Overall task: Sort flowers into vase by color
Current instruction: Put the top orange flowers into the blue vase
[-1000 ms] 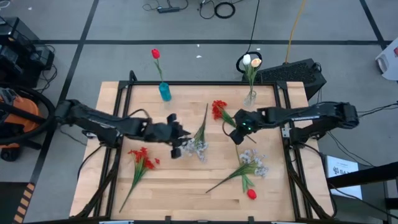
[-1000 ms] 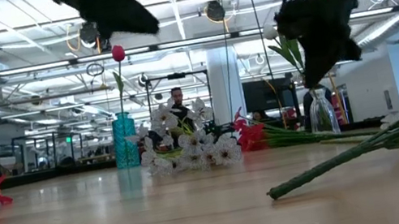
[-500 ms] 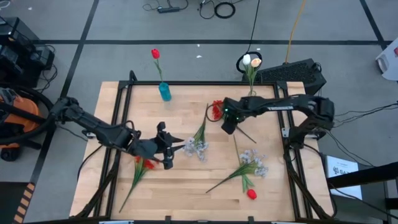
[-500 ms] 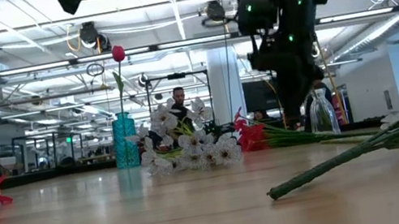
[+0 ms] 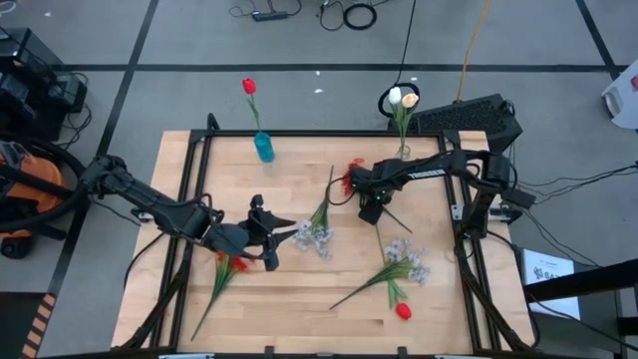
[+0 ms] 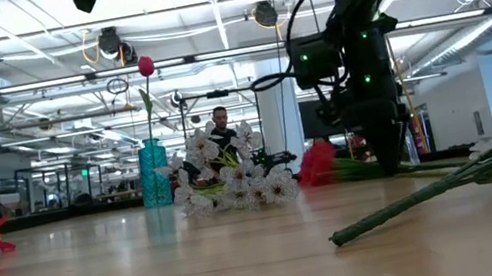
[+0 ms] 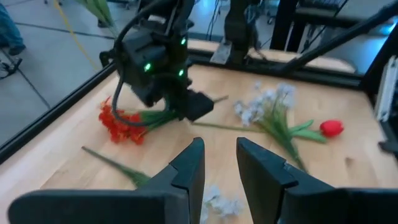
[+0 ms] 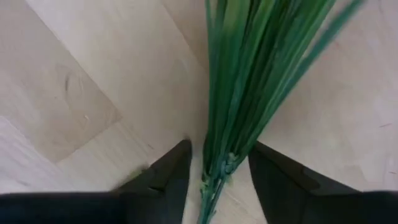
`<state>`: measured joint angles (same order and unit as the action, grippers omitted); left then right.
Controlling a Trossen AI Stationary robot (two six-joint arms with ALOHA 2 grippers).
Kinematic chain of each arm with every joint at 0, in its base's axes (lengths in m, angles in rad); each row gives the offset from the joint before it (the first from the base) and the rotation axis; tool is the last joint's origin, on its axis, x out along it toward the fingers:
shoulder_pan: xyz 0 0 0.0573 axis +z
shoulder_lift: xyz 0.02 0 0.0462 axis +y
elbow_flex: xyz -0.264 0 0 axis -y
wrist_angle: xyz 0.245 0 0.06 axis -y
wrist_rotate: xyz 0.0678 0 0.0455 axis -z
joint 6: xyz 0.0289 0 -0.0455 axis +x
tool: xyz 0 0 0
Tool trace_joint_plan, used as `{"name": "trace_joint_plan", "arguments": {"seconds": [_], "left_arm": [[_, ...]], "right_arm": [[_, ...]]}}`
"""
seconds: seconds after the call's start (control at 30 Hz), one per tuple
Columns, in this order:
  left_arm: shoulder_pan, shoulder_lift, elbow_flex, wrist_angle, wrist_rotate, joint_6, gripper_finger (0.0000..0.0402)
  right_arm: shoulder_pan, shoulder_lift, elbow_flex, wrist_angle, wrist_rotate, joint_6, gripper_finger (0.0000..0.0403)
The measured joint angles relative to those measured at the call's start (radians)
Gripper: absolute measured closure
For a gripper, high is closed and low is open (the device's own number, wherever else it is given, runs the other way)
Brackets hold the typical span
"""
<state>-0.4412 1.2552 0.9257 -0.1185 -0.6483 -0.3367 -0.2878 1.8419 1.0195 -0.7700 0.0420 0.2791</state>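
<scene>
A red clustered bloom (image 5: 349,178) lies on the table at centre right, its green stems (image 8: 239,87) running toward the near right. My right gripper (image 5: 371,207) is down at the table, open, one finger on either side of those stems (image 6: 387,159), with gaps showing on both sides. My left gripper (image 7: 219,155) hovers open with nothing between its fingers, left of a white spray (image 5: 317,234) and above another red clustered flower (image 5: 227,265). A blue vase (image 5: 264,148) holds a red tulip (image 5: 249,87). A clear vase (image 5: 402,153) holds cream tulips (image 5: 403,98).
A white spray (image 5: 404,261) and a red tulip (image 5: 403,311) lie crossed at the near right, their stems reaching toward the table's middle (image 6: 438,187). Both vases stand at the far edge. Black frame rails (image 5: 189,179) run along the table's sides.
My right gripper has swung toward the far left and then come down to the table astride the red bloom's stems. My left gripper has risen a little, shifting only slightly beside the white spray.
</scene>
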Motion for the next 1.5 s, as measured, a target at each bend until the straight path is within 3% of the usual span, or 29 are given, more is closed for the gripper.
{"name": "trace_joint_plan", "arguments": {"seconds": [0.17, 0.23, 0.33, 0.5, 0.67, 0.8, 0.93, 1.03, 1.27, 1.5], "left_arm": [[0.0, 0.0, 0.0, 0.049, -0.009, -0.002, 0.0302], [0.0, 0.001, 0.0, 0.062, -0.013, -0.005, 0.0302], [0.012, 0.002, 0.0, 0.074, -0.031, -0.049, 0.0302], [0.034, 0.009, 0.0, 0.159, -0.045, -0.069, 0.0302], [0.077, 0.058, 0.001, 0.271, -0.043, -0.068, 0.0302], [0.124, 0.136, 0.001, 0.42, 0.032, -0.048, 0.0302], [0.162, 0.232, 0.004, 0.694, 0.125, 0.057, 0.0302], [0.186, 0.292, 0.038, 0.812, 0.171, 0.146, 0.0302], [0.228, 0.386, 0.15, 0.808, 0.35, 0.186, 0.0302], [0.232, 0.402, 0.164, 0.769, 0.346, 0.186, 0.0302]], "right_arm": [[0.02, -0.022, -0.008, 0.021, 0.002, -0.011, 0.0361], [0.027, -0.059, -0.011, 0.024, 0.012, -0.02, 0.0387], [0.046, -0.151, -0.022, 0.006, 0.073, 0.005, 0.0386], [0.106, -0.436, -0.015, 0.05, 0.095, 0.046, 0.0397], [0.181, -0.704, -0.014, 0.267, 0.091, 0.053, 0.0397], [0.238, -0.807, -0.013, 0.464, 0.091, 0.036, 0.0398], [0.3, -0.826, -0.012, 0.593, 0.09, 0.003, 0.0399], [0.339, -0.805, -0.013, 0.619, 0.091, -0.011, 0.0399], [0.396, -0.727, -0.013, 0.732, 0.088, -0.035, 0.0399], [0.415, -0.697, -0.013, 0.762, 0.088, -0.055, 0.0398]]}}
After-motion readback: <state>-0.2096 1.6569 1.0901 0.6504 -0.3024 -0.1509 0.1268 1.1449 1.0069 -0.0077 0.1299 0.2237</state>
